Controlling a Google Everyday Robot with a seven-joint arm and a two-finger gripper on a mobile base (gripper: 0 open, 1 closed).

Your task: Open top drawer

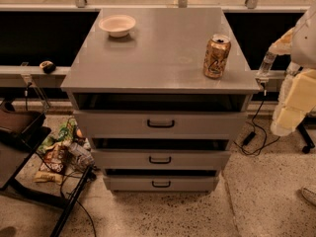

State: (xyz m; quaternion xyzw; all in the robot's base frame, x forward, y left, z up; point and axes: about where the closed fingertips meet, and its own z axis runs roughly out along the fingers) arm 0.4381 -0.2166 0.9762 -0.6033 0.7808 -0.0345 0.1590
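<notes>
The top drawer [160, 124] is the widest of three grey drawers in a grey metal cabinet. Its black bar handle [160, 124] is centred on the front. A dark gap shows above the front, under the cabinet top [158, 58]. My arm comes in at the right edge, and its gripper [291, 113] hangs to the right of the cabinet, higher than the cabinet top. The gripper is apart from the drawer and well right of the handle.
A gold drink can [217, 56] stands near the top's right front corner, a white bowl [117, 25] at its back left. Two narrower drawers [160, 159] lie below. Snack bags [54, 157] and a black stand [19, 147] are on the floor left, a cable [254, 138] right.
</notes>
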